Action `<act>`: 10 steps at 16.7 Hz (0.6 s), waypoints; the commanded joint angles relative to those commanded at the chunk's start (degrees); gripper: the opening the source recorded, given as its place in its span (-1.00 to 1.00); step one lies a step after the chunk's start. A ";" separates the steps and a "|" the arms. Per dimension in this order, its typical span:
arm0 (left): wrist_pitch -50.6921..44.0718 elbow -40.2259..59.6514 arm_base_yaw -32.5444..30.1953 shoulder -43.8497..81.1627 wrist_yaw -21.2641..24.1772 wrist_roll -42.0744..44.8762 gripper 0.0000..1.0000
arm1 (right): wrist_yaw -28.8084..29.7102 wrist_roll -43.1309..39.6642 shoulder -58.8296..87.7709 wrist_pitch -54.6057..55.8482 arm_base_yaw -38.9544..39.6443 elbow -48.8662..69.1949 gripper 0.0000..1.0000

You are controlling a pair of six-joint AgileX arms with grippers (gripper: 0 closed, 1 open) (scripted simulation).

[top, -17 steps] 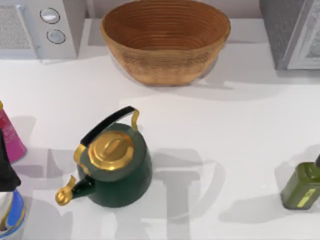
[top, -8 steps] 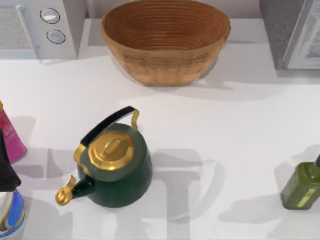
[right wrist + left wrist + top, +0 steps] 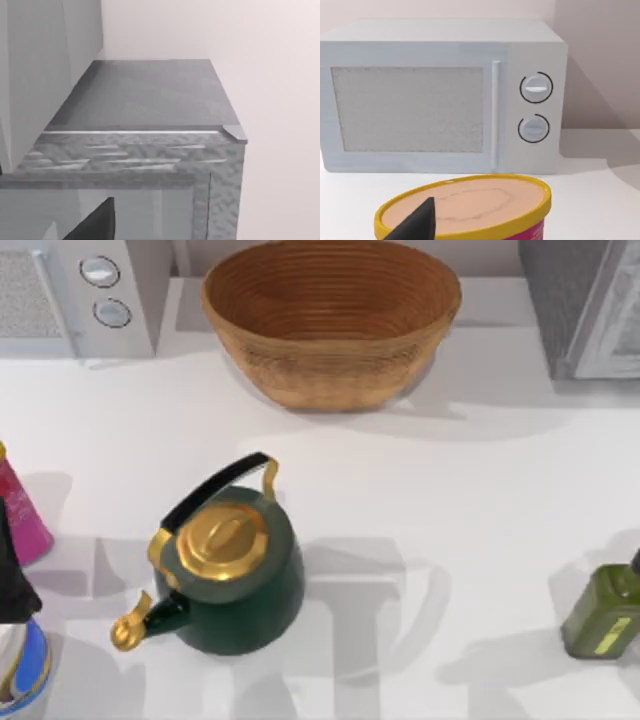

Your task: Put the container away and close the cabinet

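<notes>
Left claw [image 3: 415,225] is held low over a yellow-rimmed tub [image 3: 470,205], facing the microwave [image 3: 440,95] at the desk's [image 3: 450,500] far left. Open or closed cannot be told.

Right claw [image 3: 95,222] is held high, aimed at the grey cabinet [image 3: 145,125] at the far right, likely staged for the door. Its state cannot be told either.

The yellow-rimmed tub is still on the desk, so the put-away step is judged not confirmed.

Mid-desk is taken up by the green kettle [image 3: 232,575], with the wicker basket [image 3: 330,320] behind it. The olive-green bottle [image 3: 603,610] stands near the right edge and the pink tub [image 3: 20,515] at the left. A path to the cabinet should be kept clear of the olive-green bottle.
</notes>
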 joint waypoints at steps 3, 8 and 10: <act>0.00 0.00 0.00 0.00 0.00 0.00 1.00 | 0.08 0.24 -0.75 -2.44 0.27 2.38 1.00; 0.00 0.00 0.00 0.00 0.00 0.00 1.00 | 0.01 0.23 -0.65 -2.27 0.08 2.44 1.00; 0.00 0.00 0.00 0.00 0.00 0.00 1.00 | 1.25 0.15 -0.57 -2.33 1.47 2.73 1.00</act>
